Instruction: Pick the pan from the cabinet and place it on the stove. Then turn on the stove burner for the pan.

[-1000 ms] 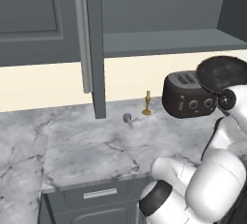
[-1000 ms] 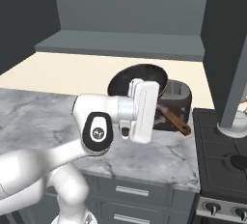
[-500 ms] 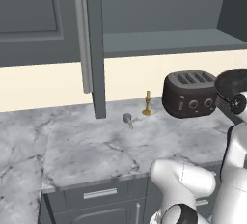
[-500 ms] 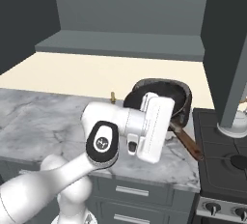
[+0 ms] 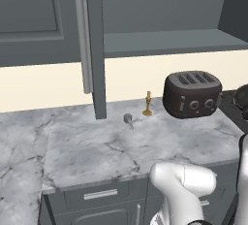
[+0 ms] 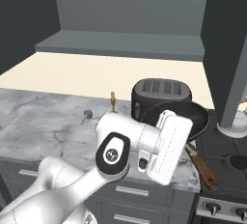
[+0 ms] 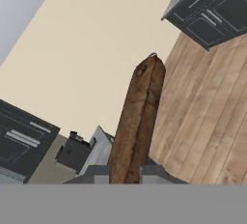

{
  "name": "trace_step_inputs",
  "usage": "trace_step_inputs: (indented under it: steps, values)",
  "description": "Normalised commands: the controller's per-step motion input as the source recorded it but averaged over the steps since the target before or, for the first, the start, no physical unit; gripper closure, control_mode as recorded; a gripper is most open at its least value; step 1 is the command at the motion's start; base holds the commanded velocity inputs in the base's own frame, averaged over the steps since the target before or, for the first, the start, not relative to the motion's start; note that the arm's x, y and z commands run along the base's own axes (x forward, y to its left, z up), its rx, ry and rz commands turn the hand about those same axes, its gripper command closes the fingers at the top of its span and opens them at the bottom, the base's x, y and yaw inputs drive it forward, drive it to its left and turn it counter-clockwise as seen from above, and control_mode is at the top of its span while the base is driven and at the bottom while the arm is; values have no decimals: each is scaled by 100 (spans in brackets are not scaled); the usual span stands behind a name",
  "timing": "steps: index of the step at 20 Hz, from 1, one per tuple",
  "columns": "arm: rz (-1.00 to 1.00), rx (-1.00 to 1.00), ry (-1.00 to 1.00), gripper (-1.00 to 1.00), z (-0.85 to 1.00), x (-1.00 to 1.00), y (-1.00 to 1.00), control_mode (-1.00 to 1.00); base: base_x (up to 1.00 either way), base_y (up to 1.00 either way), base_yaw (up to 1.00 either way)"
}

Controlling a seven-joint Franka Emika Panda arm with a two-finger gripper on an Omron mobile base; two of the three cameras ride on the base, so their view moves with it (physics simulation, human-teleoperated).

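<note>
The black pan (image 6: pixel 194 115) hangs in the air just in front of the toaster, over the counter's right end beside the stove (image 6: pixel 226 156). Its brown handle (image 6: pixel 203 169) slants down toward the stove's front. My gripper (image 7: pixel 124 174) is shut on that handle (image 7: pixel 137 117), which runs up between the two tips in the hand view. My white hand (image 6: pixel 169 153) covers part of the pan. The pan's rim (image 5: pixel 241 98) peeks in at the right edge of the left base view. The cabinet (image 5: pixel 164 40) stands open above, its grey shelf bare.
The dark toaster (image 5: pixel 193 93) sits at the back of the marble counter (image 5: pixel 97 146). A small gold object (image 5: pixel 147 105) and a small grey object (image 5: pixel 128 118) lie left of it. An open cabinet door (image 5: pixel 97 49) hangs over the counter. Stove knobs (image 6: pixel 212 208) line the front.
The arm has swung to the right with the pan in its grip, from in front of the toaster's left side toward the stove. The toaster now shows whole in the left base view.
</note>
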Motion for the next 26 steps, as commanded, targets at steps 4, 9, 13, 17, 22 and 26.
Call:
trace_step_inputs:
  steps: [4,9,13,17,22,26]
  values:
    - [-18,0,-1,100,-30,-10,-30,-100,0,0,0]
    - [-12,0,-2,100,-27,1,-35,-100,0,0,0]
    - [-6,0,-5,100,-30,4,-36,-100,0,0,0]
    - [-2,0,-9,100,-32,4,-29,-100,0,0,0]
    - [0,0,-9,100,-34,10,-18,-100,0,0,0]
    - [0,0,-9,100,-32,12,-13,-100,0,0,0]
